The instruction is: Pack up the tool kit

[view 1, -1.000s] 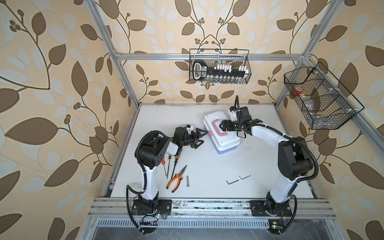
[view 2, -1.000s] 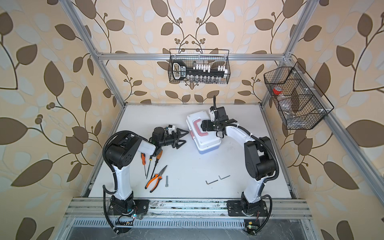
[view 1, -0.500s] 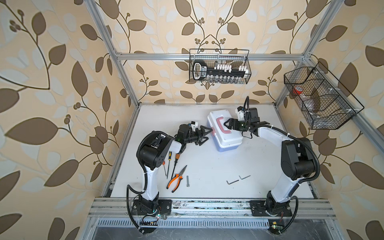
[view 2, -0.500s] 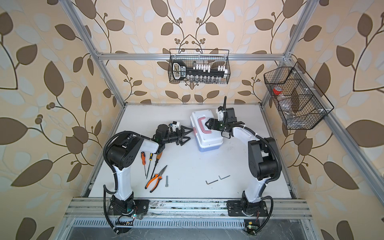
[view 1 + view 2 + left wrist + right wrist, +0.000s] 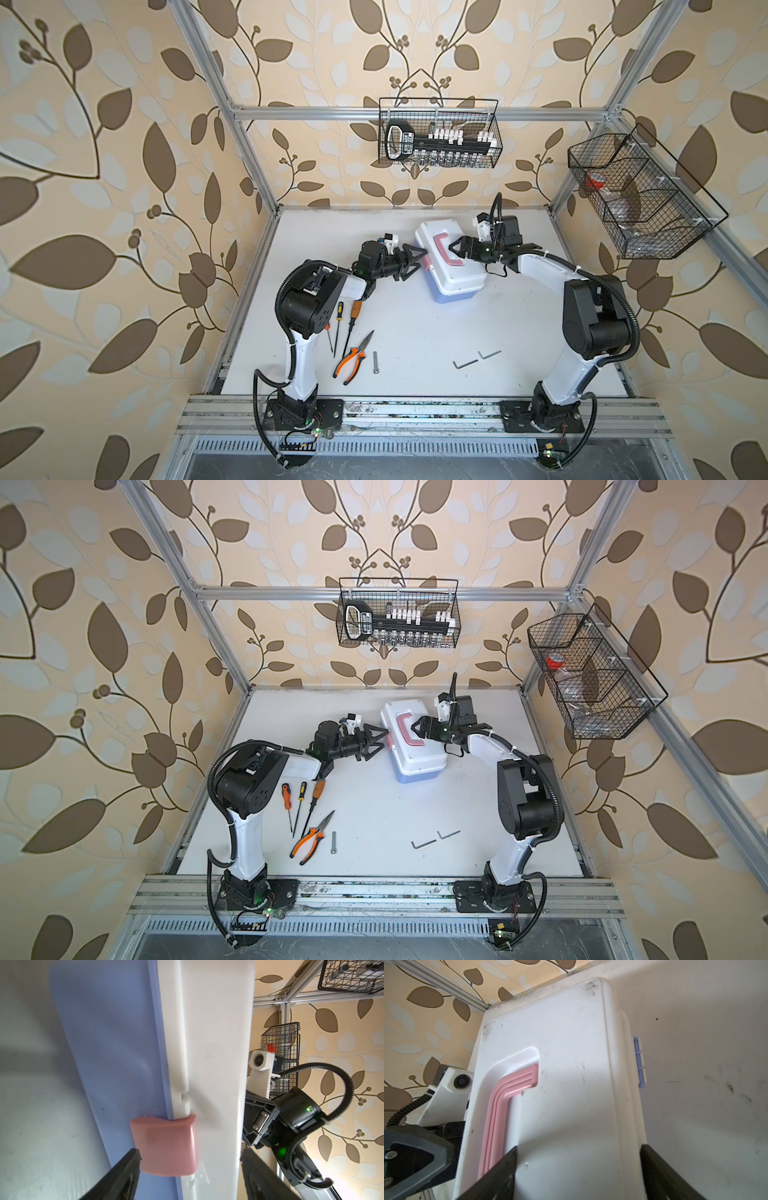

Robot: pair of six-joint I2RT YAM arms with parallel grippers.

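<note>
Tool kit [image 5: 455, 270], lid closed, flat on the desk [image 5: 415, 332] toward the rear and slightly right of centre in both top views; long axis roughly front to back, the near end swung toward the right arm; white lid up, blue base below; pink handle [image 5: 445, 254] lying flat in its recess, parallel to the long axis; pink latch [image 5: 166, 1147] on the long side that faces the left arm, folded over the seam between lid and base; blue hinge [image 5: 640, 1061] on the opposite long side. Left gripper [image 5: 419, 262] at the latch side, fingers [image 5: 124, 1176] spread apart, one by the base beside the latch, one by the lid top; firm contact cannot be told. Right gripper [image 5: 460, 249] over the lid, fingers [image 5: 500, 1176] spread, one at the handle recess, one outside the hinge edge. Nearer the front, left: screwdrivers [image 5: 302, 789], pliers [image 5: 351, 359], bolt [image 5: 375, 361]; front right: two hex keys [image 5: 465, 363]. Wire baskets on the back wall [image 5: 496, 133] and side wall [image 5: 648, 232].
</note>
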